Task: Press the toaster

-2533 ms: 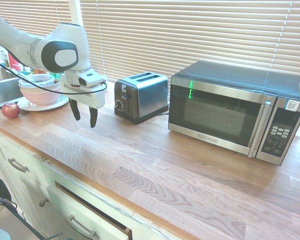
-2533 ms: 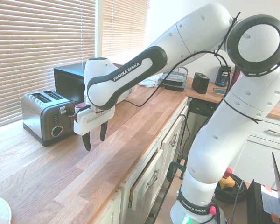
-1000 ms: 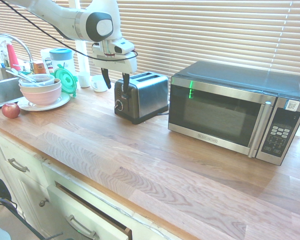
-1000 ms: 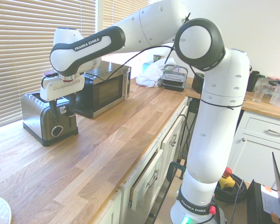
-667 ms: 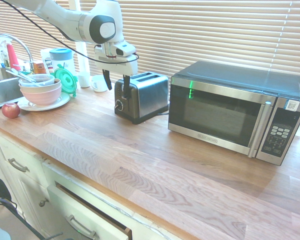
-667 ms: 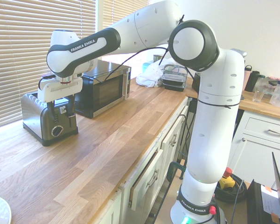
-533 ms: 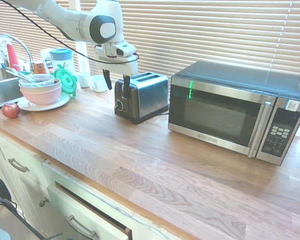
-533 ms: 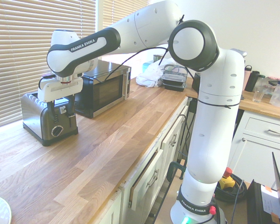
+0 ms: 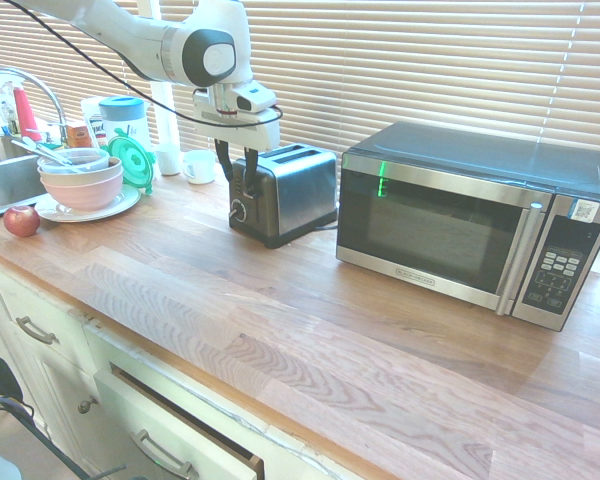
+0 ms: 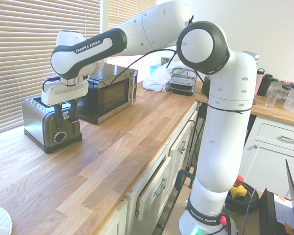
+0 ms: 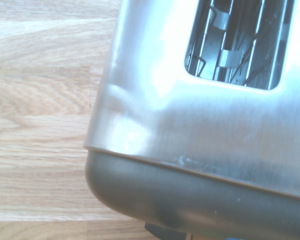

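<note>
The toaster [image 9: 298, 192] is a small two-slot steel one on the wooden counter, left of the microwave. Its black end panel with a round knob [image 9: 238, 210] faces the sink side. My gripper [image 9: 236, 168] hangs straight down over that black end. Its two dark fingers stand apart with a visible gap, one on each side of the panel's top part. From the other side the lever of the toaster [image 10: 39, 122] is visible between the gripper's fingers. The wrist view looks down on the toaster [image 11: 200, 130] top, one slot and the dark end edge.
A large steel-and-black microwave [image 9: 450, 225] stands just right of the toaster. Stacked bowls on a plate [image 9: 80, 182], an apple [image 9: 21, 220] and the sink [image 9: 0, 170] lie to the left. A drawer [image 9: 180, 435] under the counter's front edge stands slightly open.
The gripper came up from low over the counter to the toaster's black end. In the last half second its fingers drew closer together.
</note>
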Controlling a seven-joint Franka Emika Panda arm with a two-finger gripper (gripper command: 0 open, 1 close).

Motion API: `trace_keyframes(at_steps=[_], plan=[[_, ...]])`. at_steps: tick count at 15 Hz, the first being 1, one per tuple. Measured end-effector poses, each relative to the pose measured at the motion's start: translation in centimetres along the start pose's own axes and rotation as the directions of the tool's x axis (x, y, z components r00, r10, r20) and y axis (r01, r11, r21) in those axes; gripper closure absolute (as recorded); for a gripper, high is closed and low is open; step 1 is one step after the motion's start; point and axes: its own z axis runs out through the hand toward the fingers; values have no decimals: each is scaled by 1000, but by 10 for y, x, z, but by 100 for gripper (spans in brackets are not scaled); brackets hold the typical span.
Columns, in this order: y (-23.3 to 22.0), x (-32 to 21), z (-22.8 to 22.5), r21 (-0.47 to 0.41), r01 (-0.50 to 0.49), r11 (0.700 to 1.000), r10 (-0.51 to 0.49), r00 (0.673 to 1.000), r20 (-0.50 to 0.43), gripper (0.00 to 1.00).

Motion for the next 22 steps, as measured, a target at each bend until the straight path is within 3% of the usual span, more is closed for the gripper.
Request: trace_keyframes(at_steps=[22], plan=[[38, 31, 0, 13, -45, 999, 45, 999, -15, 100]])
